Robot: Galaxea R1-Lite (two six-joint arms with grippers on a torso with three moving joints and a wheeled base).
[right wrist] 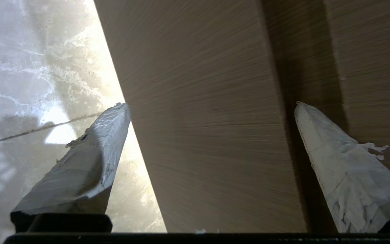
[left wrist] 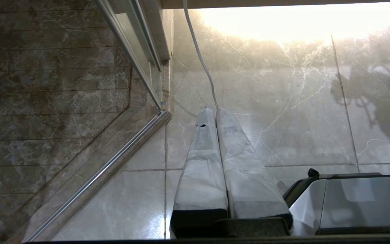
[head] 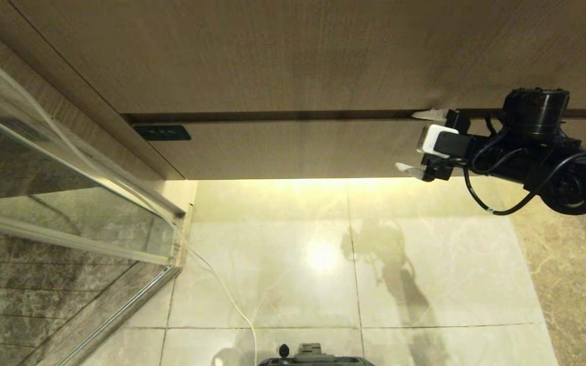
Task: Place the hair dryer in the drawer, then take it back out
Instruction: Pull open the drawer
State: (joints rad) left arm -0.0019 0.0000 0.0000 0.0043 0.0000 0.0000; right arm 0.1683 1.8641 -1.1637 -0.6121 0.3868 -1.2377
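The right pincer (head: 415,142) is held spread wide, its fingers straddling the closed drawer (head: 293,152) front, apparently so that its edge can be caught and pulled. The left pincer (left wrist: 215,110) is parked over the floor (head: 425,264), pressed together. The hair dryer is nowhere to be seen.

Closed drawer (head: 293,150) front between end-effector fingers (right wrist: 90,159)

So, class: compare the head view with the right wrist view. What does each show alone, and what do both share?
Only the head view shows the small black label, the glass door, the white cable and the right arm. Only the right wrist view shows the wrapped fingertips up close. Both show the right gripper open, straddling the shut drawer, and the tiled floor.
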